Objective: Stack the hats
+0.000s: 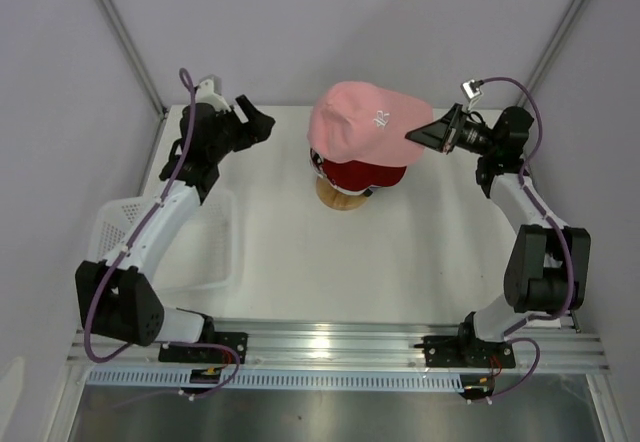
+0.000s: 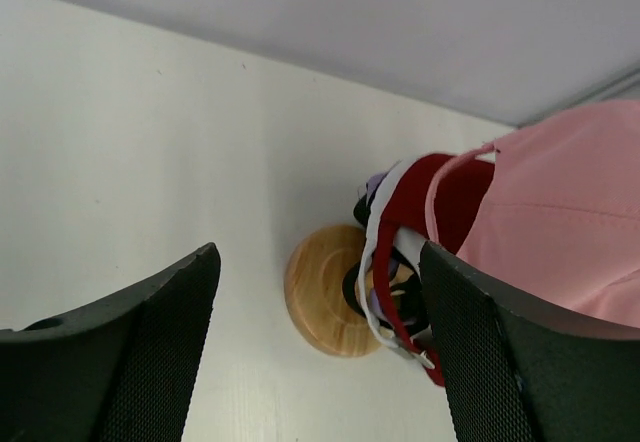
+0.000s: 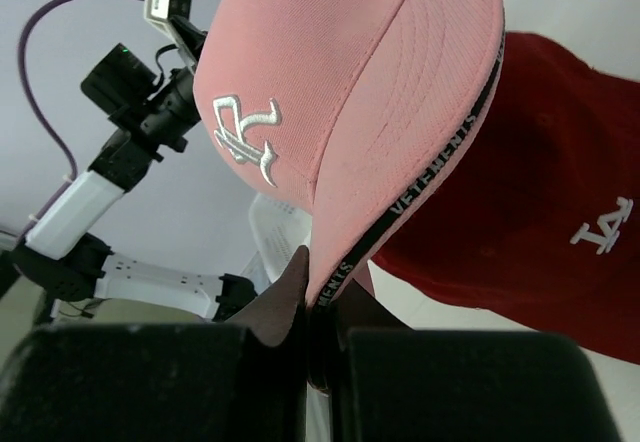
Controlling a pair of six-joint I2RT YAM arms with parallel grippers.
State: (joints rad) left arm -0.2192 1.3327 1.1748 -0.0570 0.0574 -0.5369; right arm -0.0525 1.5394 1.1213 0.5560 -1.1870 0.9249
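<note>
Over the wooden stand (image 1: 340, 198), my right hand (image 1: 415, 134) clamps the brim of the pink cap (image 1: 355, 122) atop the red cap (image 1: 365, 174); my left hand (image 1: 256, 120) is spread apart.

The pink hat (image 1: 360, 122) hides most of the red hat (image 1: 365, 174) and the top of the wooden stand (image 1: 341, 199).
</note>
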